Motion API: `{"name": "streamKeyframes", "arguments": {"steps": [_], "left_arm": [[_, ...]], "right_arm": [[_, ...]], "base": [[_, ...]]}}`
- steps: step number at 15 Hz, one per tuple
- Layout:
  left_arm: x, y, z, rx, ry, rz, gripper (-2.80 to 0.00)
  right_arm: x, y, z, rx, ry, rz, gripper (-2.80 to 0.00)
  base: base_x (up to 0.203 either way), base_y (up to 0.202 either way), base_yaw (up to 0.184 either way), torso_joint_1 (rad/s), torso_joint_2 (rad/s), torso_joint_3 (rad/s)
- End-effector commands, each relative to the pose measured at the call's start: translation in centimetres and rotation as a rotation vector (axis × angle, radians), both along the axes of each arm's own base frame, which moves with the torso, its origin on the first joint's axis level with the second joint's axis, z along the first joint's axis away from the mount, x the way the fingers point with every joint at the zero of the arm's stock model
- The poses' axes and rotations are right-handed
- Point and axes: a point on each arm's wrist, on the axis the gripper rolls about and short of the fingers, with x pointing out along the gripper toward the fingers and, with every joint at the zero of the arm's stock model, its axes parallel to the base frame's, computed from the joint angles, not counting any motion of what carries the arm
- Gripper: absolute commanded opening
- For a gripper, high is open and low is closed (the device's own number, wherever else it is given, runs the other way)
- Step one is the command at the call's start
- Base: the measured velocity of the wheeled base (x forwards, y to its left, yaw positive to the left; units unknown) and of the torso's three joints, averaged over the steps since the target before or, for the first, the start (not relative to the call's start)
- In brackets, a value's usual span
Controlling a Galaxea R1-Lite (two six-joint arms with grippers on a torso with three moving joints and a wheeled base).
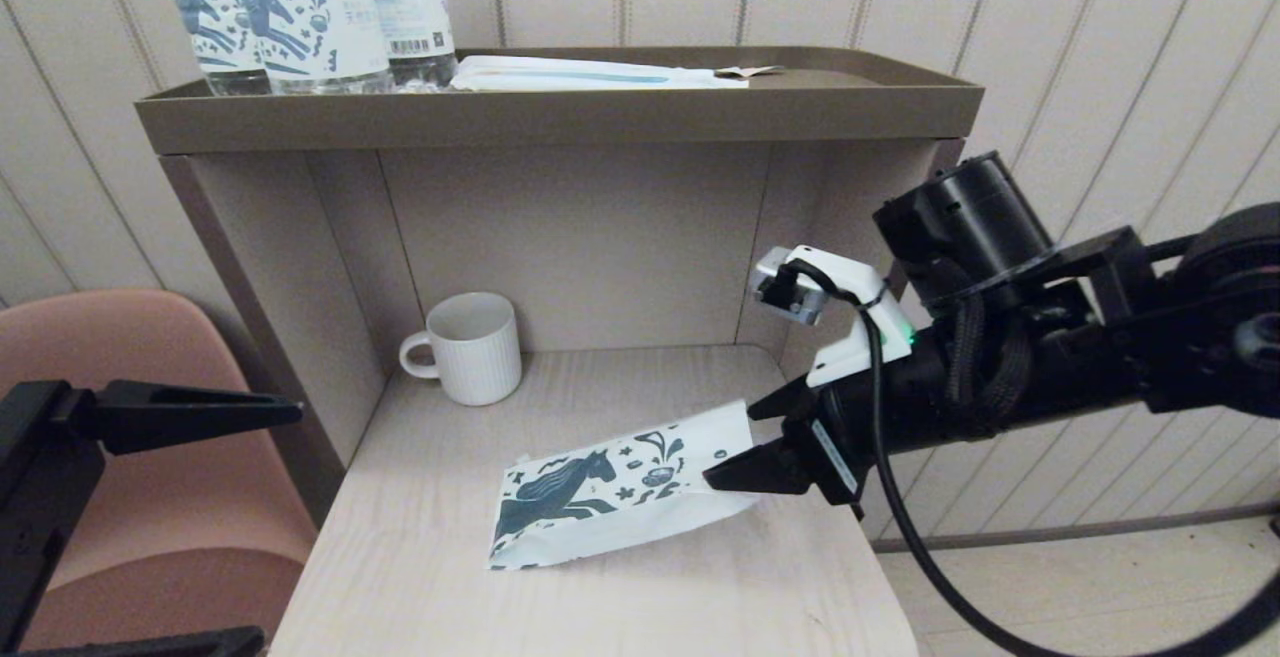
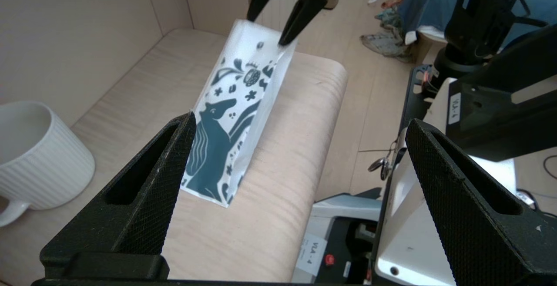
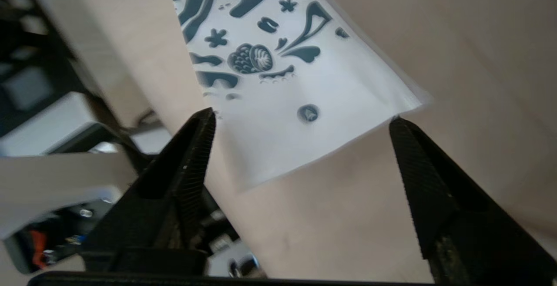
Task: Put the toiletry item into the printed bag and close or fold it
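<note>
The printed bag (image 1: 620, 492) lies on the pale wooden lower shelf (image 1: 600, 597), horse print up, its right end slightly raised. My right gripper (image 1: 748, 440) is open at that end. In the right wrist view the bag (image 3: 278, 72) has its white plain end between the two spread fingers, and my right gripper (image 3: 300, 122) holds nothing. My left gripper (image 1: 270, 522) hangs open off the shelf's left side. The left wrist view looks along the bag (image 2: 235, 116) from my left gripper (image 2: 300, 125) toward the right gripper (image 2: 278, 20). The toiletry item is not in view.
A white ribbed mug (image 1: 470, 347) stands at the shelf's back left. On the brown top tray (image 1: 560, 117) are clear bottles (image 1: 290, 17) and a long white packet with a blue stripe (image 1: 590, 74). A pink chair (image 1: 150, 497) sits to the left. Cabinet walls enclose the back.
</note>
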Motion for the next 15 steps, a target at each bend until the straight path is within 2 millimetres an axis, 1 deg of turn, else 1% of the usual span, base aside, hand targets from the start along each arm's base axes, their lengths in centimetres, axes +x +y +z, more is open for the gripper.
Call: {"name": "streamKeyframes", "arguments": {"steps": [1, 6, 7, 8, 10, 11, 13, 15], "left_arm": [[-0.2, 0.0, 0.0, -0.002, -0.006, -0.006, 0.00], [-0.6, 0.1, 0.2, -0.012, 0.008, 0.007, 0.00], [-0.9, 0.1, 0.2, -0.021, 0.023, 0.015, 0.00], [-1.2, 0.2, -0.1, -0.020, 0.034, 0.018, -2.80], [-2.4, 0.3, -0.3, -0.020, 0.039, 0.020, -2.80], [-3.3, 0.5, -0.3, -0.018, 0.038, 0.029, -2.80], [-5.6, 0.9, -0.5, 0.002, 0.019, 0.099, -2.80], [-8.2, 1.4, -0.7, 0.019, -0.003, 0.170, -2.80]], "right_arm": [[-1.3, -0.8, 1.5, 0.007, -0.045, -0.018, 0.00], [-3.9, -2.6, 3.4, 0.031, -0.080, -0.040, 0.00], [-4.8, -3.1, 3.5, 0.040, -0.078, -0.042, -2.80], [-5.6, -3.4, 3.5, 0.043, -0.076, -0.037, -2.80], [-7.3, -4.2, 3.5, 0.051, -0.088, -0.019, -2.80], [-8.4, -4.7, 3.6, 0.060, -0.098, -0.005, -2.80], [-10.8, -6.1, 3.8, 0.079, -0.116, 0.011, -2.80], [-13.2, -8.1, 4.4, 0.113, -0.139, 0.002, -2.80]], "base": [[0.000, 0.000, 0.000, 0.000, 0.00, 0.000], [0.000, 0.000, 0.000, 0.000, 0.00, 0.000], [0.000, 0.000, 0.000, 0.000, 0.00, 0.000], [0.000, 0.000, 0.000, 0.000, 0.00, 0.000], [0.000, 0.000, 0.000, 0.000, 0.00, 0.000], [0.000, 0.000, 0.000, 0.000, 0.00, 0.000], [0.000, 0.000, 0.000, 0.000, 0.00, 0.000], [0.000, 0.000, 0.000, 0.000, 0.00, 0.000]]}}
